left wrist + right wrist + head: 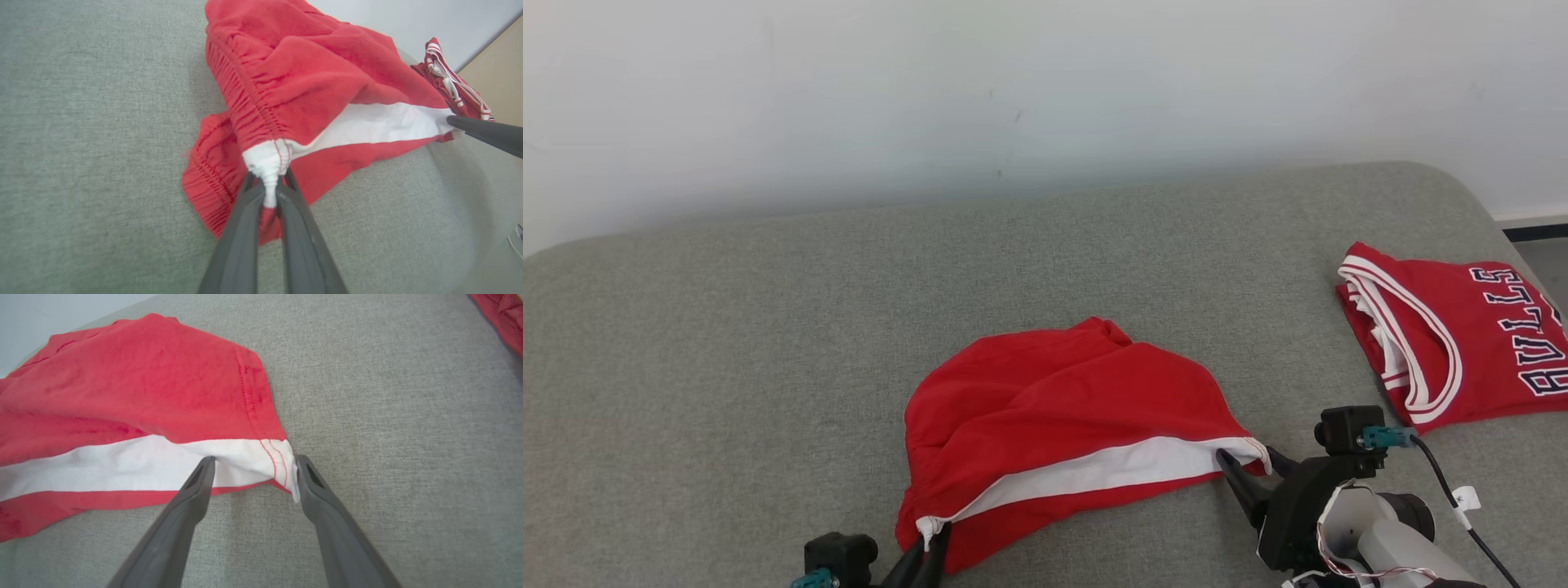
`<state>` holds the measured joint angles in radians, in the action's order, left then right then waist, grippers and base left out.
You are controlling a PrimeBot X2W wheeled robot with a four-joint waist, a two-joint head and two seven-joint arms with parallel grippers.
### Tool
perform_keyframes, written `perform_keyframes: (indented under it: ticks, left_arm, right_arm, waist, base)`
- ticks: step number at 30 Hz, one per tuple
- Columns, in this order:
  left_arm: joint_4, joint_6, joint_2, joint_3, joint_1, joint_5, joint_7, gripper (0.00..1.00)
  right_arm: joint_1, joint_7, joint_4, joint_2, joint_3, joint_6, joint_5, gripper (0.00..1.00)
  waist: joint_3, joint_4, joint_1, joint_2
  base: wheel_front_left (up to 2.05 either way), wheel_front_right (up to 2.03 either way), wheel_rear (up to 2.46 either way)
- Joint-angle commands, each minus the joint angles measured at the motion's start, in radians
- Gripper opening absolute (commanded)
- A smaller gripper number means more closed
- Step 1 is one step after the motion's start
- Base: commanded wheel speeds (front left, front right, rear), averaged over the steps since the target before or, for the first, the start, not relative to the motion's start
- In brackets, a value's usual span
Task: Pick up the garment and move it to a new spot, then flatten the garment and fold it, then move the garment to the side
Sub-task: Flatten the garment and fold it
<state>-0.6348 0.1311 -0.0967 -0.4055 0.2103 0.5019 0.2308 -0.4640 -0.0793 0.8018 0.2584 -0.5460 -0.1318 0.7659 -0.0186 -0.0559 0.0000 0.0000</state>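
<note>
The garment (1062, 408) is a pair of red shorts with a white side stripe, lying bunched on the grey cushioned surface. My left gripper (931, 543) is shut on the white end of its elastic waistband (267, 159), near the front edge. My right gripper (1250, 461) stands open at the hem corner (282, 461), one finger on each side of the white stripe's end. In the left wrist view, a right finger (486, 130) touches the far end of the stripe.
A folded red jersey (1454, 335) with white trim and "BULLS" lettering lies at the right edge of the grey surface (768, 343). A pale wall rises behind. Bare grey fabric stretches to the left and back.
</note>
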Motion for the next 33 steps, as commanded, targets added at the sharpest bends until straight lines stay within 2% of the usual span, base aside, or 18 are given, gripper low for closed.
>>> perform_keyframes:
  ticks: [1,6,7,8,10,11,12,13,14,23,28,33]
  left_arm:
    - [0.004,-0.002,-0.007,-0.001,0.003,0.009,0.007,0.00]
    - [0.009,-0.002,-0.012,-0.006,0.013,0.013,-0.001,0.00]
    - [0.009,-0.003,-0.012,-0.007,0.015,0.013,-0.002,0.00]
    - [0.010,-0.004,-0.013,-0.007,0.017,0.014,-0.002,0.00]
    - [0.013,-0.005,-0.014,-0.007,0.022,0.017,-0.002,0.00]
    - [0.014,-0.005,-0.015,-0.007,0.022,0.017,-0.002,0.00]
    - [0.014,-0.006,-0.016,-0.006,0.023,0.017,-0.001,0.00]
    - [0.014,-0.006,-0.016,-0.006,0.023,0.017,-0.001,0.00]
    - [0.016,-0.008,-0.017,-0.005,0.023,0.017,0.000,0.00]
    - [0.077,-0.008,0.001,0.024,0.053,0.077,0.012,0.00]
    - [0.150,-0.003,0.014,0.025,0.118,0.128,0.000,0.00]
    - [0.209,-0.005,0.023,0.038,0.190,0.168,-0.019,0.00]
  right_arm:
    - [-0.010,-0.006,0.003,-0.002,-0.007,0.003,0.020,1.00]
    - [-0.033,-0.006,0.009,-0.006,-0.038,0.003,0.048,1.00]
    - [-0.037,0.004,0.002,-0.008,-0.043,0.003,0.054,0.90]
    - [-0.040,0.011,-0.002,-0.008,-0.045,0.003,0.063,0.60]
    - [-0.040,0.019,-0.007,-0.002,-0.057,0.003,0.075,0.34]
    - [-0.041,0.023,-0.011,0.002,-0.064,0.003,0.078,0.25]
    - [-0.041,0.027,-0.013,0.006,-0.070,0.003,0.082,0.11]
    - [-0.041,0.027,-0.013,0.006,-0.070,0.003,0.082,0.11]
    - [-0.042,0.039,-0.016,0.012,-0.074,0.003,0.081,0.00]
    - [-0.058,0.112,-0.068,0.067,-0.088,0.003,0.073,0.00]
    - [-0.071,0.158,-0.157,0.130,-0.032,0.003,0.061,0.00]
    - [-0.078,0.154,-0.263,0.176,0.036,0.003,0.014,0.00]
  waist:
    - [-0.003,0.000,0.0000,0.0000]
    - [-0.015,0.007,0.0000,0.0000]
    - [-0.017,0.009,0.0000,0.0000]
    - [-0.018,0.009,0.0000,0.0000]
    - [-0.020,0.011,0.0000,0.0000]
    - [-0.020,0.011,0.0000,0.0000]
    - [-0.019,0.012,0.0000,0.0000]
    - [-0.019,0.012,0.0000,0.0000]
    - [-0.017,0.012,0.0000,0.0000]
    - [0.009,0.030,0.0000,0.0000]
    - [0.028,0.067,0.0000,0.0000]
    - [0.037,0.085,0.0000,0.0000]
  base:
    - [0.00,0.00,0.00]
    - [0.00,0.00,0.00]
    - [0.00,0.00,0.00]
    - [0.00,0.00,0.00]
    - [0.00,0.00,0.00]
    - [0.00,0.00,0.00]
    - [0.00,0.00,0.00]
    - [0.00,0.00,0.00]
    - [0.00,0.00,0.00]
    - [0.00,0.00,0.00]
    - [0.00,0.00,0.00]
    - [0.00,0.00,0.00]
